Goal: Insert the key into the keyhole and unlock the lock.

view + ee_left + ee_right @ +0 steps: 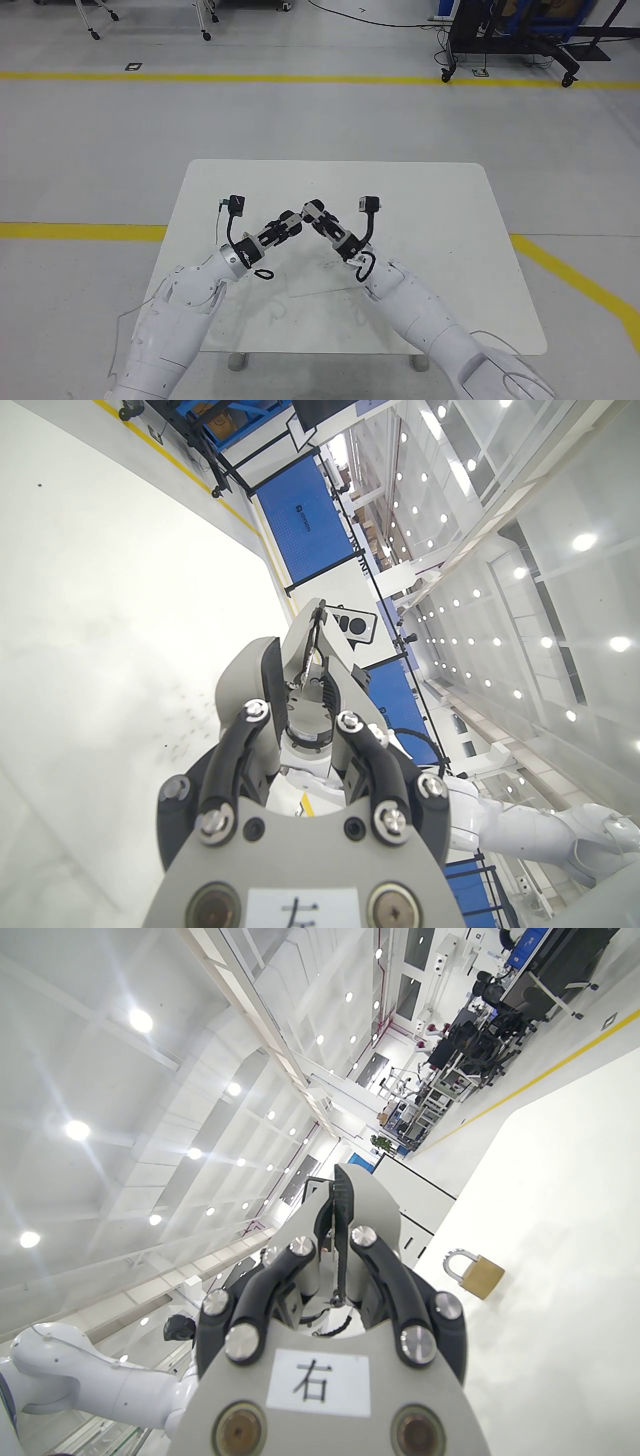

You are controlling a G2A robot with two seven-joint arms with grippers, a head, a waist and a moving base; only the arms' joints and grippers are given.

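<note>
A brass padlock (481, 1278) with a silver shackle lies flat on the white table (430, 200), off to one side of my right gripper (336, 1188). That gripper is shut on the key (311, 645), a thin metal strip seen edge-on between its fingers. Both grippers meet tip to tip above the table's middle in the top view: the left gripper (292, 221) and the right gripper (313, 210). My left gripper (300, 680) is open, its two pads apart, with the right gripper and the key just beyond them.
The table (560, 1208) is bare around the padlock. Its far edge and rounded corners lie well beyond the grippers. Racks and a wheeled cart (510, 35) stand on the floor behind the yellow line.
</note>
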